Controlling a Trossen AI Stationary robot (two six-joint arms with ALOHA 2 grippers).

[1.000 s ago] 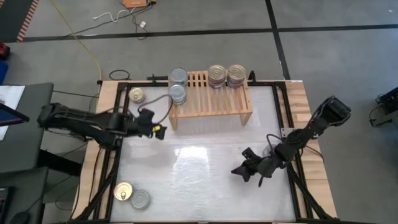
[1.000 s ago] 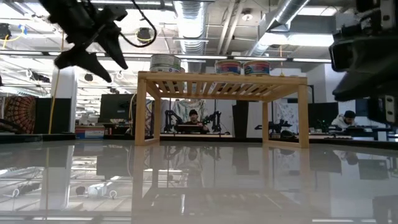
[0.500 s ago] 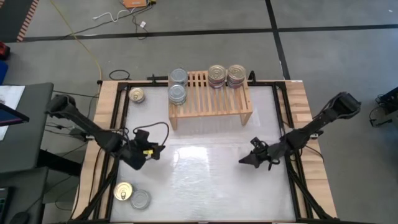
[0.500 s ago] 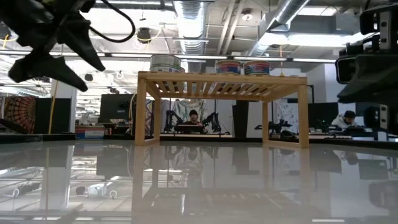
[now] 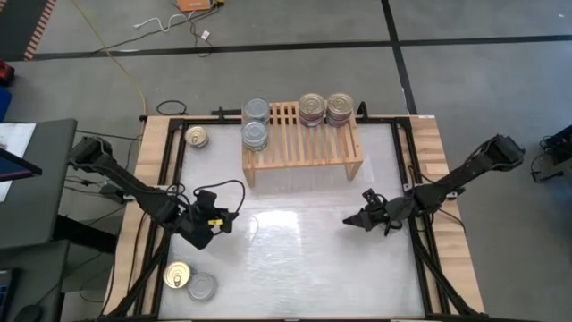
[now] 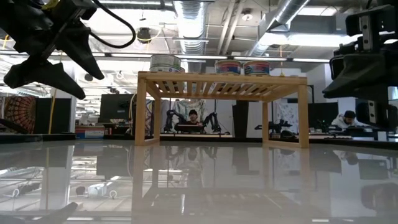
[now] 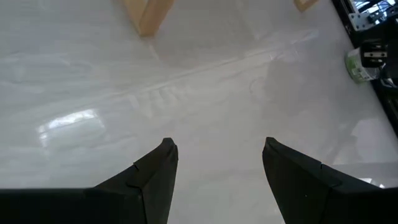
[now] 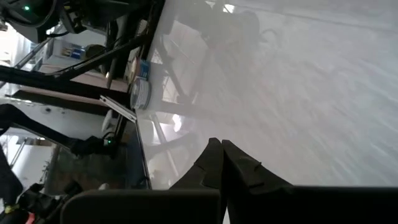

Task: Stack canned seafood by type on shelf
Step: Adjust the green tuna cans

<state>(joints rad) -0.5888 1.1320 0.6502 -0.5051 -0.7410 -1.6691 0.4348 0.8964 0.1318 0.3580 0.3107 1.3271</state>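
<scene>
The shelf (image 5: 304,148), a light-wood rack with a slatted top, stands at the table's far middle. On its left end are two piles of silver-topped canned seafood (image 5: 255,134) (image 5: 256,110). Toward its right end are two piles with gold lids (image 5: 312,109) (image 5: 339,107). One gold-lidded tin (image 5: 197,137) rests on the table left of the shelf. A gold-lidded tin (image 5: 178,275) and a silver one (image 5: 203,287) lie at the near left corner. My left gripper (image 5: 229,217) (image 7: 217,146) hangs open over bare table, left of centre. My right gripper (image 5: 347,220) (image 8: 217,146) is shut, right of centre, holding nothing.
The white tabletop (image 5: 286,259) between the two grippers is bare and glossy. A dark frame rail (image 5: 413,179) runs along the table's right side. In the low view the shelf (image 6: 224,106) stands ahead, with room under its slats.
My left gripper has swung from beside the shelf's left end toward the near edge and has come down, staying open. My right gripper has drawn back a little toward the far right, staying shut. No tin has moved.
</scene>
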